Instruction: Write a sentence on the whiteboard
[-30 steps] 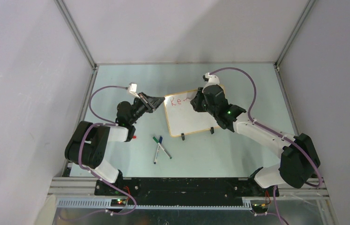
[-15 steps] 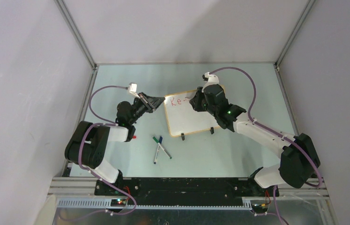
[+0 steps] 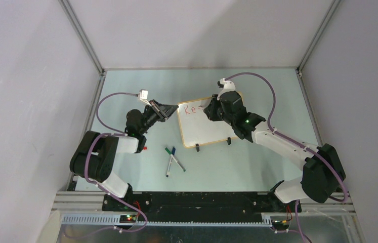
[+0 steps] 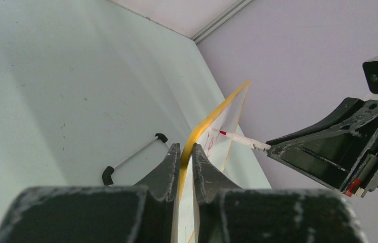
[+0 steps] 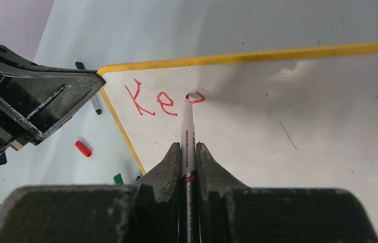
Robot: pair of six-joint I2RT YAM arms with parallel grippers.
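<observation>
Whiteboard (image 3: 207, 129) stood centred on the surface (image 3: 262, 91), its left edge pinched by the left end effector (image 4: 185, 149); right end effector (image 5: 189, 148) clamped a red marker (image 5: 186, 121), tip at the sentence (image 5: 154, 101), "Ke".

- Right gripper (image 3: 208, 108), marker (image 5: 186, 126): we note a slight leftward shift over the whiteboard (image 3: 204, 129).
- Sentence (image 5: 164, 101): third letter's stroke slightly extended.
</observation>
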